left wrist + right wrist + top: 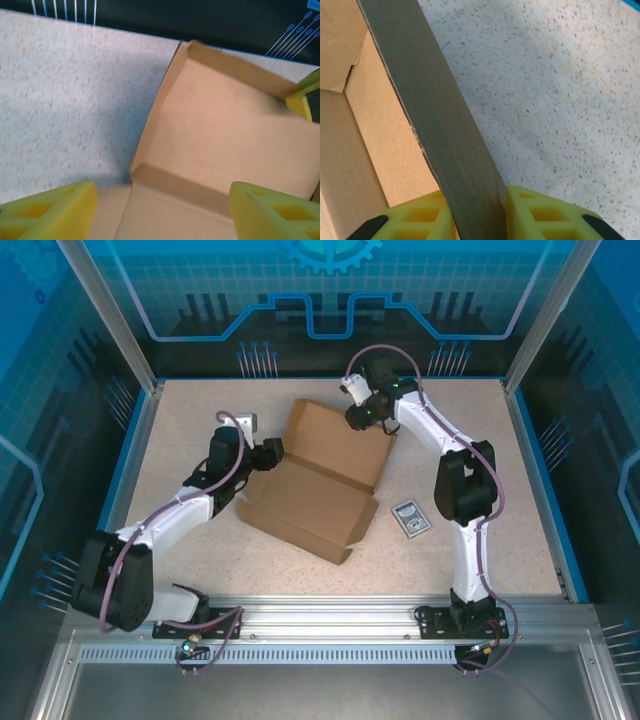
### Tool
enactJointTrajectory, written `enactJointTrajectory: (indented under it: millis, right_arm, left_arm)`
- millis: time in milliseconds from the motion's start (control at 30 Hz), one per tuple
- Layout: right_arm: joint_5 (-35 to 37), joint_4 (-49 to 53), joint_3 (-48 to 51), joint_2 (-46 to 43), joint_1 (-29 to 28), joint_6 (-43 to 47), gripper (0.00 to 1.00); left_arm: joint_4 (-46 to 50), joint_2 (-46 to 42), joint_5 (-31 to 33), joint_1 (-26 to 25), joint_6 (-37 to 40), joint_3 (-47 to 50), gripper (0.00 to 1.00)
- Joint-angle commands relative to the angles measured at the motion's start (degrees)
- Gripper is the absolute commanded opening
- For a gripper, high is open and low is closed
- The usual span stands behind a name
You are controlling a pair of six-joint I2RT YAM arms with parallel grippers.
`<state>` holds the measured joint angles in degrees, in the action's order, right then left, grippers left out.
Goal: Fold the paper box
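The paper box lies half open in the middle of the table, brown cardboard, with its lid panel leaning up at the back. My left gripper is open at the box's left edge. In the left wrist view its yellow fingers stand wide apart over the crease between base and lid, with nothing between them. My right gripper is at the lid's far right side. In the right wrist view it is closing on the box's upright side flap, which is between the fingers.
A small blue-and-white patterned card lies on the speckled table to the right of the box, near the right arm. Blue frame rails edge the table on the left, right and back.
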<state>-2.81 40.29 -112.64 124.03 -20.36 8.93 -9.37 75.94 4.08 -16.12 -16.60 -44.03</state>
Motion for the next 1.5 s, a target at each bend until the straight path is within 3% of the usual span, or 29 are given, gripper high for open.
enactJointTrajectory:
  millis: [0, 167, 367, 633, 800, 933, 1033, 1467]
  right_arm:
    - [-3.41, 0.60, 1.89, 0.65, 1.95, -5.30, 0.27]
    - [-4.24, -1.71, 6.79, 0.29, 3.32, -7.66, 0.26]
    - [-4.57, -5.22, 12.82, -1.04, 4.39, -9.53, 0.25]
    - [-5.10, -8.57, 18.36, -2.68, 4.46, -10.95, 0.24]
    - [-5.91, -10.47, 21.37, -3.95, 4.38, -12.09, 0.24]
    - [-6.54, -11.92, 23.54, -5.08, 4.03, -13.06, 0.24]
    - [-7.23, -13.45, 25.47, -6.34, 3.58, -14.39, 0.26]
    - [-8.36, -19.39, 38.27, -16.26, 1.97, -19.84, 0.36]
  left_arm:
    - [6.71, -5.64, 1.72, 0.74, -2.01, 2.41, 0.72]
    - [11.57, -12.54, 6.14, 2.50, -2.69, 5.62, 0.77]
    - [16.35, -17.67, 5.16, 5.72, -10.88, 9.05, 0.82]
    - [12.63, -16.03, -7.76, 6.14, -20.41, 9.58, 0.84]
    - [9.19, -12.34, -13.71, 6.10, -22.92, 8.03, 0.77]
    - [6.21, -10.43, -16.55, 6.12, -24.22, 7.44, 0.59]
    - [4.27, -8.87, -18.13, 6.06, -24.88, 6.50, 0.51]
    - [3.21, 1.91, -21.43, 5.92, -21.33, -5.22, 0.61]
